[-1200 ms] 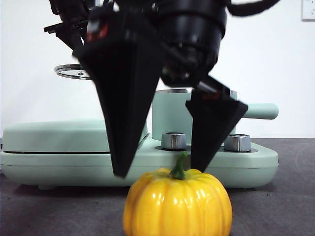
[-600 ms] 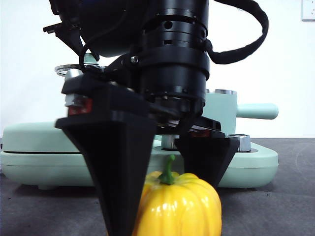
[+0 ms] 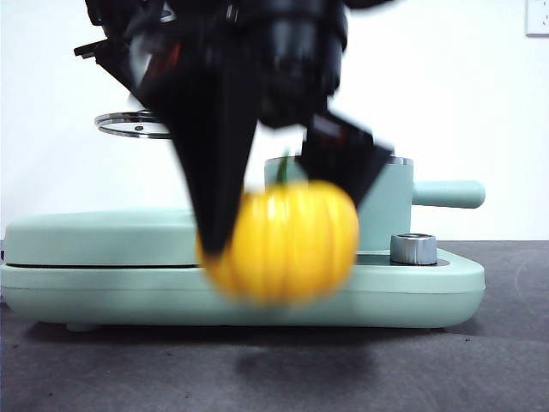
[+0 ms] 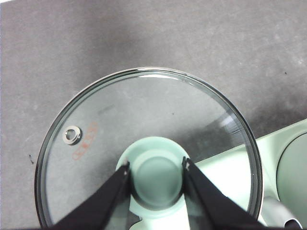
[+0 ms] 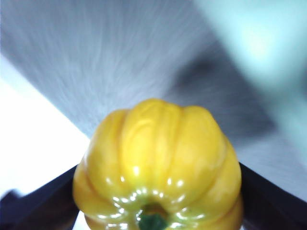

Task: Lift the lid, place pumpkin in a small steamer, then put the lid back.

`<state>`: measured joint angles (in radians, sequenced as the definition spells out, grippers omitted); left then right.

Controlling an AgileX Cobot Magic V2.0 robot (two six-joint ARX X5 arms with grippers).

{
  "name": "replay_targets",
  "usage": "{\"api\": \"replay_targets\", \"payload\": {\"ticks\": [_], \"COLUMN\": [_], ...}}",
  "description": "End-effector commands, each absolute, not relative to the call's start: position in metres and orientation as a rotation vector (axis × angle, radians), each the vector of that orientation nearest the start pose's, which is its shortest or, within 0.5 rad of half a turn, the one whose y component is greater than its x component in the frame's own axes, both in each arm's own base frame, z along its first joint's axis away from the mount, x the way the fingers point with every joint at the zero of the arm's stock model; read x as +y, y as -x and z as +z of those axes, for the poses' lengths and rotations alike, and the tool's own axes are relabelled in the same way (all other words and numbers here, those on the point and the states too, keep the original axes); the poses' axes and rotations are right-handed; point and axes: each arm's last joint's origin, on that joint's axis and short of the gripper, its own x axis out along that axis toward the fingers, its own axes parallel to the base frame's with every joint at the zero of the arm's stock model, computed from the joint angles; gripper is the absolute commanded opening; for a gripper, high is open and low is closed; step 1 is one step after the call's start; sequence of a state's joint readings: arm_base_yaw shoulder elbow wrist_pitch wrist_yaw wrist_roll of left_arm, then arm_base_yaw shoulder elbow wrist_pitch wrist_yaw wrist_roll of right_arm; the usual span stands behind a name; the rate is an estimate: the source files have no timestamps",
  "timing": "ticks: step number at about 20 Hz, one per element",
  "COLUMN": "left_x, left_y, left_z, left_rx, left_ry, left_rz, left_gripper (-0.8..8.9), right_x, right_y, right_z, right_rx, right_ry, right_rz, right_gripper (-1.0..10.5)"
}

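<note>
My right gripper (image 3: 283,232) is shut on the yellow pumpkin (image 3: 283,240) and holds it in the air in front of the appliance; the pumpkin is blurred. It fills the right wrist view (image 5: 158,163) between the jaws, green stem toward the camera. The small steamer (image 3: 386,202), mint-green with a straight side handle (image 3: 450,194), stands behind it, uncovered. My left gripper (image 4: 156,175) is shut on the mint-green knob (image 4: 156,179) of the lid (image 4: 144,120), a glass disc with a metal rim. In the front view the lid (image 3: 129,125) hangs high at the left.
The wide mint-green appliance base (image 3: 103,283) spans the table, with a flat cover (image 3: 94,236) at its left and a chrome knob (image 3: 413,249) at its right. Dark grey table surface (image 3: 480,369) lies in front. A white wall stands behind.
My right gripper closed on the pumpkin and lifted it off the table to about the steamer's height. The lid stayed held high at the left.
</note>
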<state>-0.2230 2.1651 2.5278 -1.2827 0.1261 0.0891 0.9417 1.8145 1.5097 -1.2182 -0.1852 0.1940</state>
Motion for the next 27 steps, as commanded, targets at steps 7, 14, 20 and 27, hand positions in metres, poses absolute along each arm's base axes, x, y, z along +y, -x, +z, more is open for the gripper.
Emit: {"api": "replay_targets", "payload": {"ticks": [7, 14, 20, 27], "left_x": [-0.099, -0.1, -0.1, -0.1], "left_y": [-0.425, -0.425, -0.425, -0.425], "left_z": [0.397, 0.397, 0.397, 0.397], "left_rx": [0.851, 0.854, 0.851, 0.847], "left_ry": [-0.115, -0.106, -0.106, -0.105], "left_rz": [-0.36, -0.357, -0.357, -0.357], "left_gripper": [0.07, 0.07, 0.07, 0.07], "right_x": [0.241, 0.211, 0.213, 0.228], "right_y": [-0.29, -0.357, -0.375, -0.378], "right_z": [0.336, 0.327, 0.302, 0.278], "right_rx": [1.342, 1.253, 1.279, 1.326], "right_ry": [0.265, 0.15, 0.156, 0.244], "right_rz": [0.586, 0.475, 0.448, 0.389], "right_gripper": [3.2, 3.2, 3.2, 3.2]}}
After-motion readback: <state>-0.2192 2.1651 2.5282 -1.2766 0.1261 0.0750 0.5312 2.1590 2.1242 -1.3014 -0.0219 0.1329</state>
